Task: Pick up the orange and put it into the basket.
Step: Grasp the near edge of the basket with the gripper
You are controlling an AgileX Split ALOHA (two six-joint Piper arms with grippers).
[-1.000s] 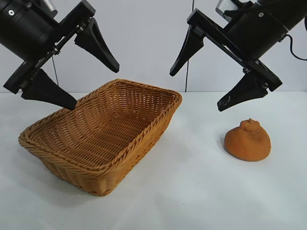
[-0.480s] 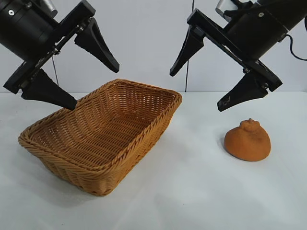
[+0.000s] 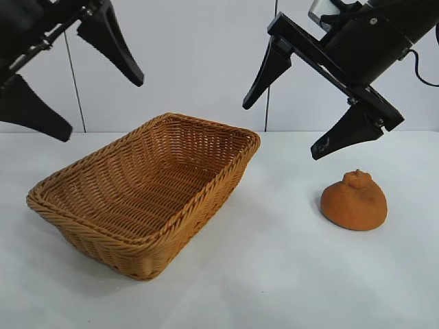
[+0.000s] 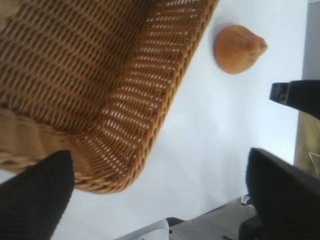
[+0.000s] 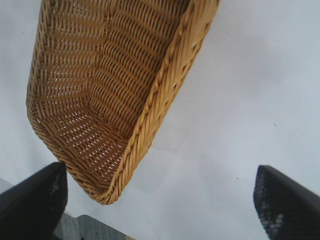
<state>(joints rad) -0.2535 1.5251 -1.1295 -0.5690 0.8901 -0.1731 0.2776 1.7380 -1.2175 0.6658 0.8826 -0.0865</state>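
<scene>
While the orange [image 3: 354, 201] sits on the table, the right gripper [image 3: 293, 116] hangs spread wide higher up and off to one side of it.

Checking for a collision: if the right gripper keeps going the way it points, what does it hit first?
Probably bare table between the basket and the orange; the right gripper points down there, fingers open, though depth is unclear.

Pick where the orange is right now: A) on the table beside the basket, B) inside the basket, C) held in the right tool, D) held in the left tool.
A: the orange sits on the table, apart from the basket, with the open right tool higher up and off to one side of it.
</scene>
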